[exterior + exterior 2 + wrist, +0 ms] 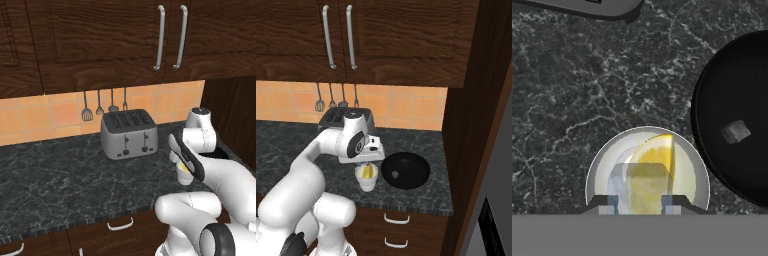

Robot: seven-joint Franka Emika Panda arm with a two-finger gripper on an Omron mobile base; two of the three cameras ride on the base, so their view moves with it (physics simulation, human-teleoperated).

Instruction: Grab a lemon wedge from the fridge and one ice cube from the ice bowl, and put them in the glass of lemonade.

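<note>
Fig. Gripper (639, 200) is being held directly over the glass of lemonade (601, 165), fingertips (612, 202) being kept close together on a pale translucent ice cube (643, 175), seen between them in the hand view. A lemon wedge (659, 152) is already lying inside the glass, beneath and beside the cube. The ice bowl (405, 170) is standing just beside the glass on the counter (55, 175), w/ one cube (735, 131) left in it; the toaster (129, 133) is standing behind the glass, near the wall.

Judged stage: release of the cube into the glass, last step of the task.

Risks, judged: if the jaws are being opened while off-centre, the cube could be dropped onto the rim and bounced to the counter. The wedge is occupying much of the opening, so the cube could be deflected by it. Liquid could be splashed if release is made from too high. The glass could be tipped if nudged by the fingers during descent or withdrawal.
</note>
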